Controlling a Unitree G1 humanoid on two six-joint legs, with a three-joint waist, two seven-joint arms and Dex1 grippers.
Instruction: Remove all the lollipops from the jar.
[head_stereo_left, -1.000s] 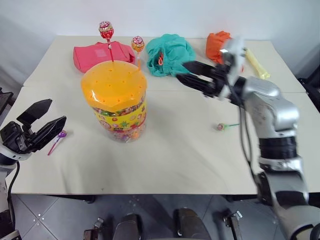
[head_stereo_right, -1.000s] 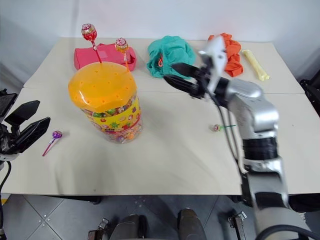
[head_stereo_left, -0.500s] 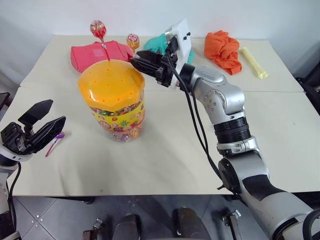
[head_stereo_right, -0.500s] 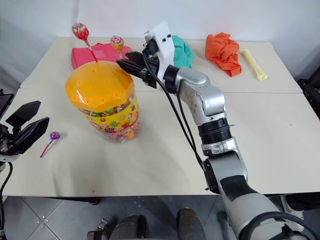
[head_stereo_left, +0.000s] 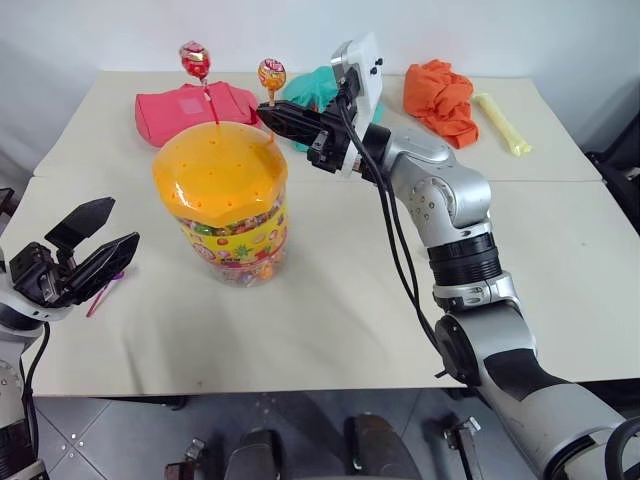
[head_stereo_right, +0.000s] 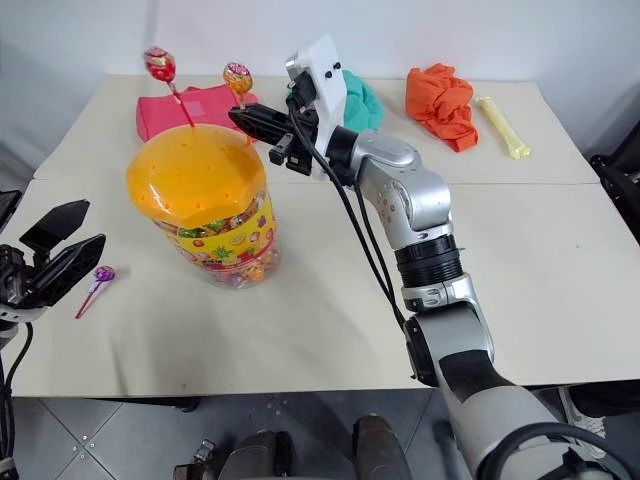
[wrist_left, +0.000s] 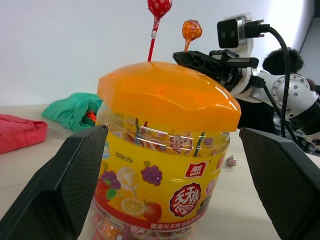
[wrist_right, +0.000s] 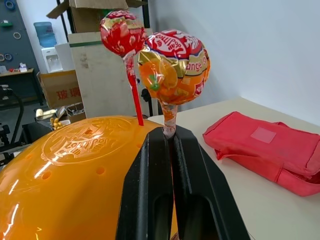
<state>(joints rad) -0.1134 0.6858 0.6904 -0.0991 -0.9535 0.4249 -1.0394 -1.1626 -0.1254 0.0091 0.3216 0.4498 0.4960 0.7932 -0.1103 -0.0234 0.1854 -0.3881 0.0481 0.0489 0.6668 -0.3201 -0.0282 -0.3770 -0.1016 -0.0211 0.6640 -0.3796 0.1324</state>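
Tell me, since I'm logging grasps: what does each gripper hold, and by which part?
The right gripper is shut on the orange lollipop, pinching its stick just below the candy head. The left gripper is open and holds nothing.

Two black fingers (wrist_right: 150, 190) of the right gripper (wrist_right: 169, 137) pinch the orange-wrapped lollipop's stick (wrist_right: 168, 122) above the glossy orange domed lid (wrist_right: 75, 175); a red-wrapped lollipop (wrist_right: 121, 32) stands beside

Red pouch (head_stereo_left: 185, 106), teal cloth (head_stereo_left: 315, 88), orange cloth (head_stereo_left: 440, 88).

Bright even light, soft shadows, glare on the jar (wrist_right: 75, 170) lid, sharp focus
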